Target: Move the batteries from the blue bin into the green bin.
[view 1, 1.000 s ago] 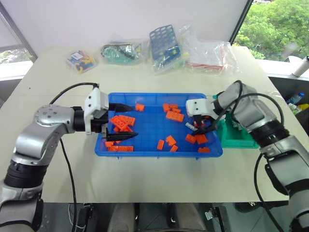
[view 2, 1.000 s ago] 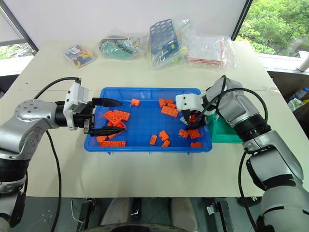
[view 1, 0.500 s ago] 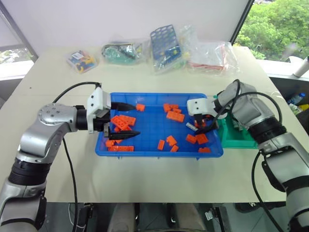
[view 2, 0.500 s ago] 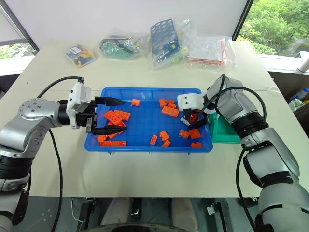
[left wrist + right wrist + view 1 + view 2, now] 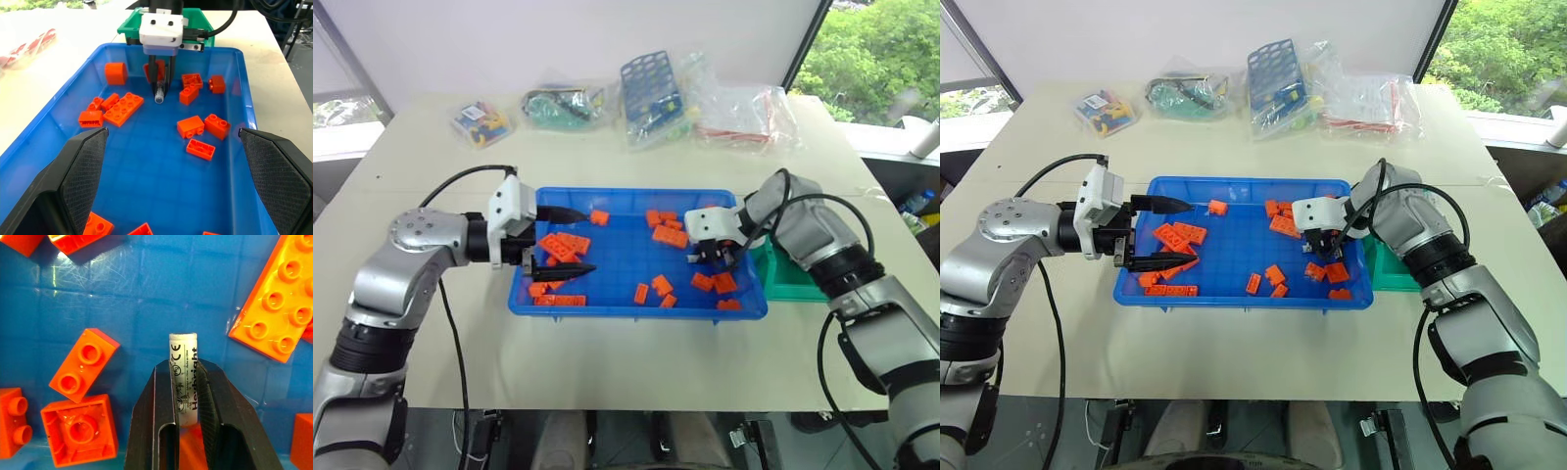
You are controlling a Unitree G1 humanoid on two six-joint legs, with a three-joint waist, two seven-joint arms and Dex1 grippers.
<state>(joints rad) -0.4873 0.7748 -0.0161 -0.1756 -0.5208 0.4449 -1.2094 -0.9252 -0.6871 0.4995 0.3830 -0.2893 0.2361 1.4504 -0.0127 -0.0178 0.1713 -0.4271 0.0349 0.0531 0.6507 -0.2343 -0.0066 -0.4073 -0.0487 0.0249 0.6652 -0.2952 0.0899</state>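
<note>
The blue bin [image 5: 636, 311] sits mid-table with orange bricks [image 5: 658, 235] scattered in it. At its right side my right gripper [image 5: 713, 257] points down and is shut on a white battery [image 5: 184, 382]. The battery lies flat between the fingers [image 5: 156, 401], one end towards my left gripper, as the left wrist view also shows [image 5: 159, 94]. The green bin [image 5: 793, 279] stands just right of the blue bin, behind that gripper. My left gripper [image 5: 563, 241] hovers open over the blue bin's left end, pointing right, with nothing between its fingers.
Orange bricks [image 5: 80, 364] lie close around the held battery, a flat plate [image 5: 274, 318] among them. Along the table's far edge are plastic bags of parts [image 5: 563, 106] and a blue perforated rack [image 5: 648, 90]. My right arm's black cable [image 5: 803, 201] loops over the green bin.
My right gripper has settled slightly towards the bin floor and shut on the battery. The left gripper has stayed where it was, open.
</note>
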